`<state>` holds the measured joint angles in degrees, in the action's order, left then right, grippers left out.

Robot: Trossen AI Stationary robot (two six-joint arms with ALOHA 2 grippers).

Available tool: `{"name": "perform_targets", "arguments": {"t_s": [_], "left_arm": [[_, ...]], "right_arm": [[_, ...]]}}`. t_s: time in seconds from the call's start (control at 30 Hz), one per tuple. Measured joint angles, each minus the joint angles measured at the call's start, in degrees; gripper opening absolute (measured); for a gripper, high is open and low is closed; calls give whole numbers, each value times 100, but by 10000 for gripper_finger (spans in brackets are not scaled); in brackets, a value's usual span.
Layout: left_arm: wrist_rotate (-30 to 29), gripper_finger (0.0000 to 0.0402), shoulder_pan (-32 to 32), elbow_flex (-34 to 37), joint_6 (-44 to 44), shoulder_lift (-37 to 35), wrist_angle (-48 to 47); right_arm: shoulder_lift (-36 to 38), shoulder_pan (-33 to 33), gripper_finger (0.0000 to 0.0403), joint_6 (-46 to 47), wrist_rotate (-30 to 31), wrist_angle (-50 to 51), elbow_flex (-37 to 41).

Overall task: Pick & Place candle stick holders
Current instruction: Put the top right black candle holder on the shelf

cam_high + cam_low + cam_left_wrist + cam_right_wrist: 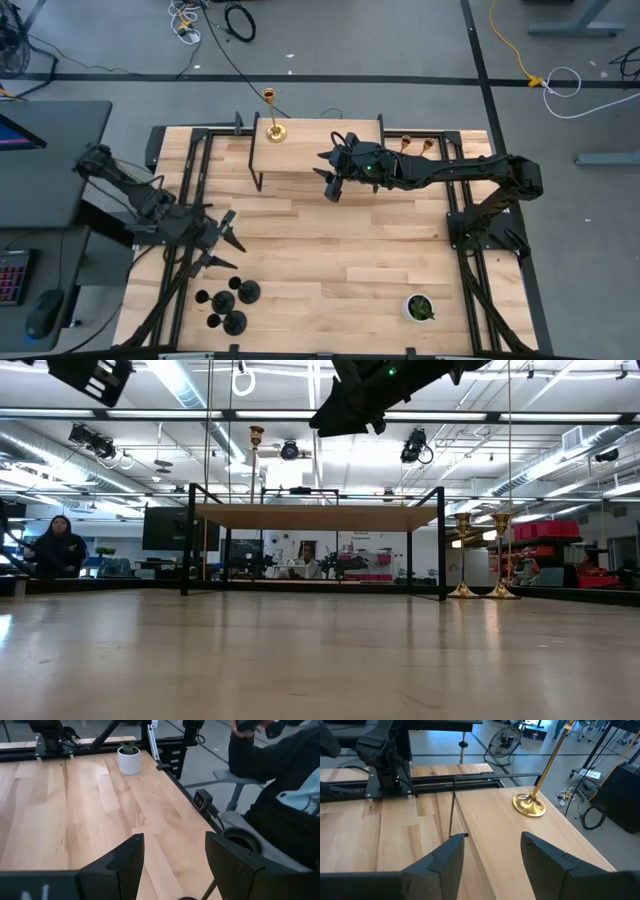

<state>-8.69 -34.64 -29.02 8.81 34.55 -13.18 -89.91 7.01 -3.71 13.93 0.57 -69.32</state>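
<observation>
One gold holder [274, 128] stands on the raised shelf [300, 150] at the far side; two more gold holders [416, 146] wait far right, and the black holders [228, 305] near left. The right gripper [331, 190] hangs over the shelf's near edge, fingers apart and empty; the left gripper [228, 242] is likewise spread. A careless swing could topple the slim gold holder.

**Where things stand on the table**

A raised shelf [320, 143] sits at the far edge, one holder [275, 130] on its left end. Two holders [416, 146] stand just right of the shelf. Three holders [228, 301] cluster at the near left; a potted plant [419, 308] sits near right.
</observation>
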Motion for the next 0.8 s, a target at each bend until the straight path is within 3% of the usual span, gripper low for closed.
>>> {"name": "perform_targets", "arguments": {"t_s": [0.33, 0.8], "left_arm": [[-1364, 210, -1194, 11, 317, 270, -330], [-1467, 210, -1640, 420, 573, 366, 78]], "right_arm": [[0, 0, 197, -23, 0, -43, 1], [0, 0, 197, -41, 0, -50, 0]]}}
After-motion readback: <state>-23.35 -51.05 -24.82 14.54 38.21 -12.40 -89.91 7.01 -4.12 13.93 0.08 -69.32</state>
